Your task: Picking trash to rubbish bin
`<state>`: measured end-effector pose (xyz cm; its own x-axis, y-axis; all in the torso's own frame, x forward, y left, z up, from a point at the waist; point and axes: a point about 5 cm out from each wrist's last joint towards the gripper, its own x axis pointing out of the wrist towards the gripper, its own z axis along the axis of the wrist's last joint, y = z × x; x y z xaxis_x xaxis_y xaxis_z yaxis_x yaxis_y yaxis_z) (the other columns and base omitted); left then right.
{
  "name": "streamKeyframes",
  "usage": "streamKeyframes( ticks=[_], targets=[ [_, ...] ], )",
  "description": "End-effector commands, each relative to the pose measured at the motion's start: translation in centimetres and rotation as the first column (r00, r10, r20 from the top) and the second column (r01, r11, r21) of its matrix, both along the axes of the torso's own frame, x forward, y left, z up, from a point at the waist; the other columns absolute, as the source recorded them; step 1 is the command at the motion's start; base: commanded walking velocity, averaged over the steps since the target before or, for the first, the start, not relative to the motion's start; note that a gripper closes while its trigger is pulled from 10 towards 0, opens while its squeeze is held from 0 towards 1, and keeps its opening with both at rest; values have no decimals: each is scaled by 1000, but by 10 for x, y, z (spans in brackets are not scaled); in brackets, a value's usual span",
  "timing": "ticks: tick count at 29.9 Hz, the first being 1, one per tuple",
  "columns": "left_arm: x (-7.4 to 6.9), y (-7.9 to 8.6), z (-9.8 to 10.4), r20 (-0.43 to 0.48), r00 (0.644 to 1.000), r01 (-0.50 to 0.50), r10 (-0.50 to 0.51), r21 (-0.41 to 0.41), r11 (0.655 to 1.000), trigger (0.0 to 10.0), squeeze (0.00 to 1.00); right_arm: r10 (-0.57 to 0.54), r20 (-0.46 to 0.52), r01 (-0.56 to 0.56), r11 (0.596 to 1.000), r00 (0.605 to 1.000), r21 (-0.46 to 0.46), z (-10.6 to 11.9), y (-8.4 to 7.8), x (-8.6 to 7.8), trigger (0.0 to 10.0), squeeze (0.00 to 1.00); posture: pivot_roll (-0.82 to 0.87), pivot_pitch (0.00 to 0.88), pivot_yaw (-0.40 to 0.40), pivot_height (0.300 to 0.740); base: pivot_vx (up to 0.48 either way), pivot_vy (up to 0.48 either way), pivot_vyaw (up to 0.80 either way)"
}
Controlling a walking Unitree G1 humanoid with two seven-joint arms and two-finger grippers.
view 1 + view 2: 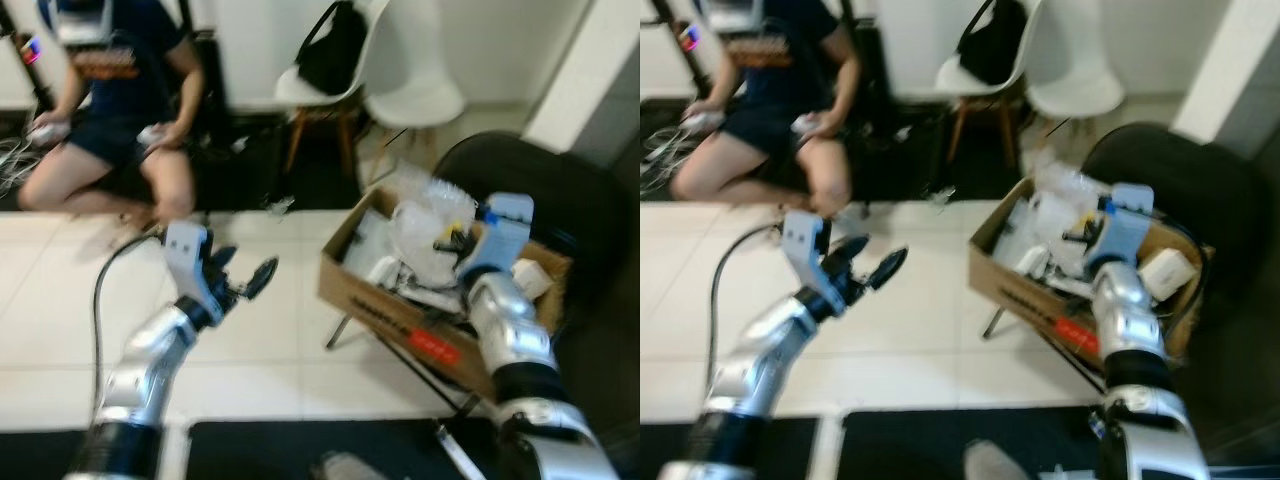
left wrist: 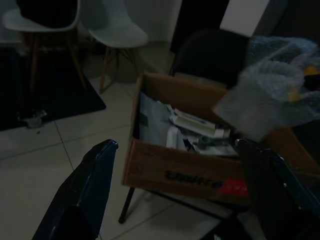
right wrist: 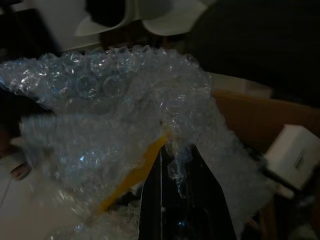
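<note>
Our right gripper (image 3: 172, 165) is clenched on a crumpled sheet of clear bubble wrap (image 3: 115, 120) with a strip of yellow tape, and the right wrist view shows the black fingers pinched together into its lower edge, a detail the blurred head views hide. In the left eye view that bubble wrap sits at centre right of the frame, held over the open brown cardboard box (image 1: 385, 300), which is already packed with white papers and small cartons. The box rests tilted on a black folding chair, with a red label on its near side. Our left gripper (image 1: 240, 280) hangs released at centre left over the pale tiled floor (image 1: 280, 340), fingers (image 2: 90, 185) spread wide; its wrist view looks between them at the box's printed front and the wrap above it. Behind the box is that chair's round black back. Along the top of the frame stand two white moulded chairs (image 1: 400, 85), one carrying a black bag (image 1: 335, 50), and at upper left a seated person (image 1: 120, 110) holds controllers.
</note>
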<state>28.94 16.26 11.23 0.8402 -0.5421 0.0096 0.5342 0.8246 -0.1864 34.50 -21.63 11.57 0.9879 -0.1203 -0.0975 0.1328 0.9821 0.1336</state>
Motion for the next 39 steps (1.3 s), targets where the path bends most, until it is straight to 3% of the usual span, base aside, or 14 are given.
streamKeyframes(
  ticks=[1, 7, 24, 29, 39],
  targets=[
    [-1, 2, -4, -20, 1000, -2, 3, 15, 1000, 10000, 0, 2, 34, 0, 999, 999, -42, 9, 5, 4, 10000, 0, -105, 0, 32, 740, 0, 0, -769],
    [0, 1, -4, -19, 1000, -3, 4, 14, 1000, 10000, 0, 27, 44, -19, 986, 999, -165, 19, 15, 10, 10000, 0, -99, 0, 27, 740, 0, 0, -769],
    [1, 1, -2, 5, 1000, -28, 28, 22, 999, 10000, 0, 131, 54, -117, 973, 990, -198, 19, 41, 13, 10000, 0, -93, 0, 20, 740, 0, 0, -769],
    [1, 2, -2, 8, 999, -34, 34, 42, 999, 10000, 0, 210, 49, -194, 956, 977, -219, 14, 52, 9, 10000, 0, -92, 0, 23, 740, 0, 0, 0],
    [1, 2, -2, 21, 999, -29, 28, 48, 998, 10000, 0, 235, 47, -220, 954, 971, -204, 11, 57, 8, 10000, 0, -90, 0, 26, 740, 259, 0, 0]
  ],
)
